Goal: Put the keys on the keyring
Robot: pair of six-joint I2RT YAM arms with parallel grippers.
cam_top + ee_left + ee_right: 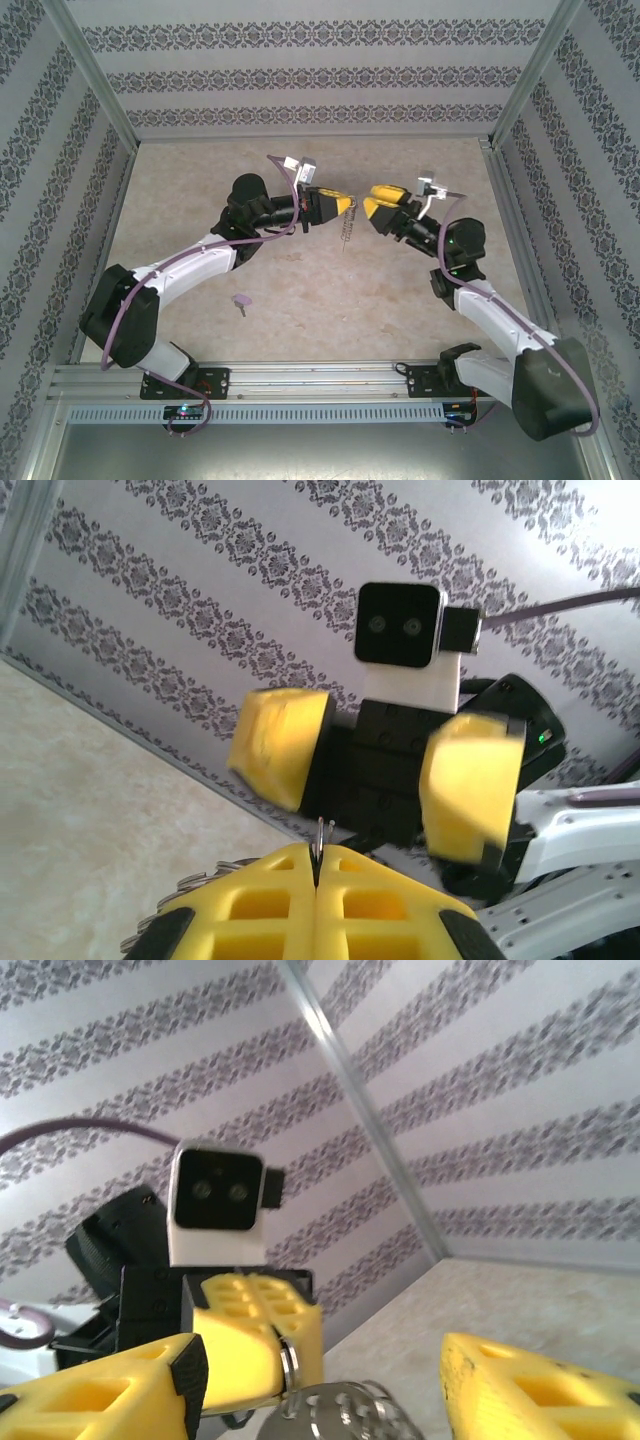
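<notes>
A small lilac key (241, 300) lies on the table near the left arm. My left gripper (346, 205) is raised over the table's middle, shut on the grey metal keyring (347, 233), whose chain hangs below it. In the left wrist view the fingers (250, 910) pinch the ring's thin edge (320, 833), with chain loops (190, 882) trailing left. My right gripper (371, 200) faces it a short way off and open, its yellow pads (470, 790) wide apart. In the right wrist view the keyring (350, 1415) hangs from the left gripper (287, 1350), between my open right fingers (540, 1390).
Patterned walls (320, 70) and metal frame posts (95, 85) enclose the beige table (200, 180). The aluminium rail (320, 378) carrying both arm bases runs along the near edge.
</notes>
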